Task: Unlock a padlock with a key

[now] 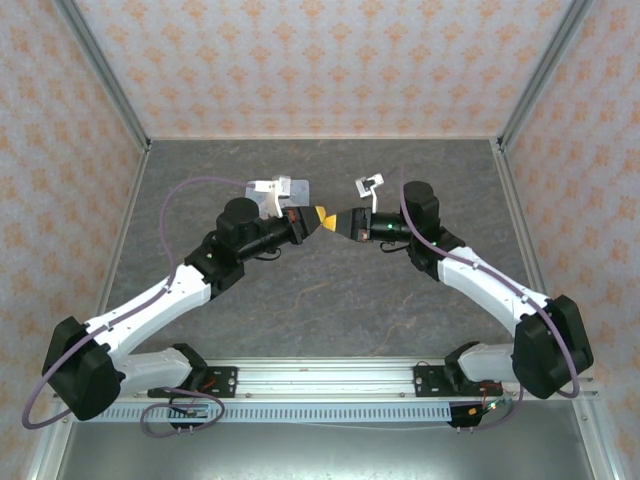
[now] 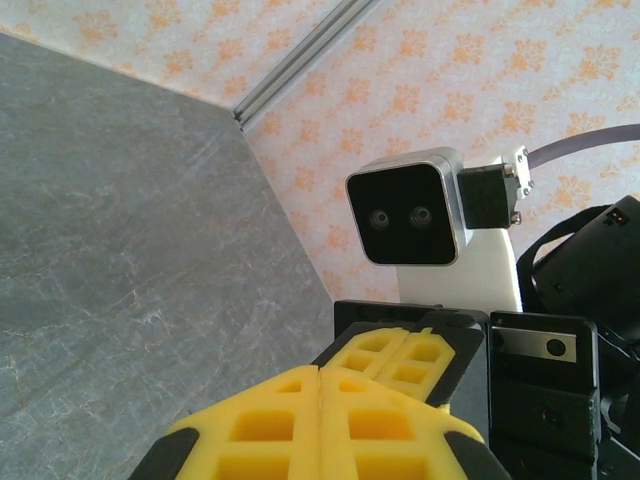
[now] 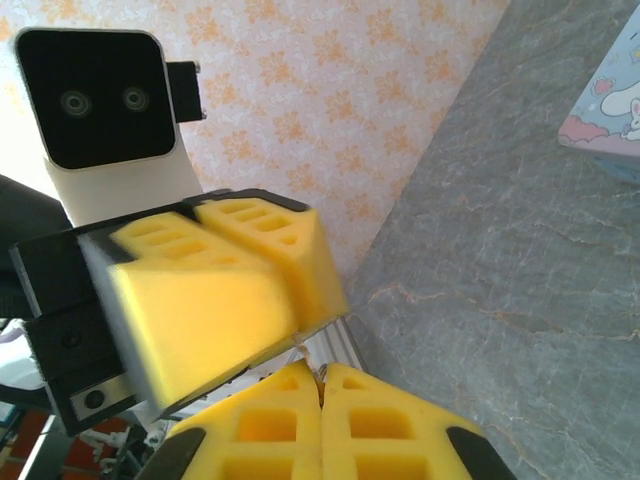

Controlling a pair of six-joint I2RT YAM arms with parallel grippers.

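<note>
Yellow-padded and clamped flush, your left gripper [image 2: 320, 375] from 8 o'clock meets your right gripper [image 3: 322, 370] from 4 o'clock, likely for fine tip-to-tip work; whether either pinches anything, you cannot tell.

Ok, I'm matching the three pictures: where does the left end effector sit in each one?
Top external: left end effector, yellow tip at the centre of the table.
Left wrist: its own yellow fingers, bottom centre, pressed together.
Right wrist: its fingers, blurred yellow, at left under a wrist camera.
Shared landmark: the grey marbled table.
</note>
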